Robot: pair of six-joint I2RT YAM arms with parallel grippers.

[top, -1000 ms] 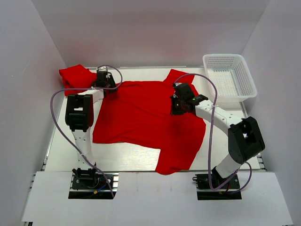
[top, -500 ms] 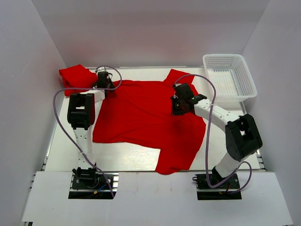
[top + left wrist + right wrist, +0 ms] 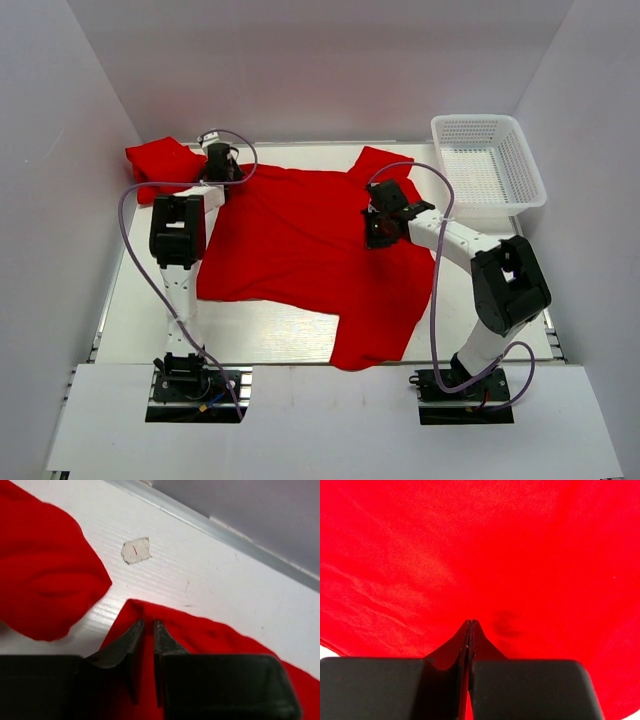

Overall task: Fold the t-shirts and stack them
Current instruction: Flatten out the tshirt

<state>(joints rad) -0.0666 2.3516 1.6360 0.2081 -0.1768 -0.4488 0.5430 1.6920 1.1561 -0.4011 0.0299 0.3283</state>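
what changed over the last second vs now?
Left gripper shifted slightly toward the far edge, pinching the spread t-shirt at its far-left corner; the right arm's elbow eased inward. Right gripper stayed shut above the shirt; bunched t-shirt and basket unmoved.

The spread shirt (image 3: pixel 300 250) is covering most of the table (image 3: pixel 260 335), leaving a bare strip along the near edge and a narrow gap at the far left beside the bunched shirt (image 3: pixel 158 165). The basket (image 3: pixel 500 208) is blocking the far right corner. The left arm (image 3: pixel 175 235) and right arm (image 3: pixel 460 240) are reaching over the sides, and walls (image 3: pixel 320 70) are closing in on three sides.
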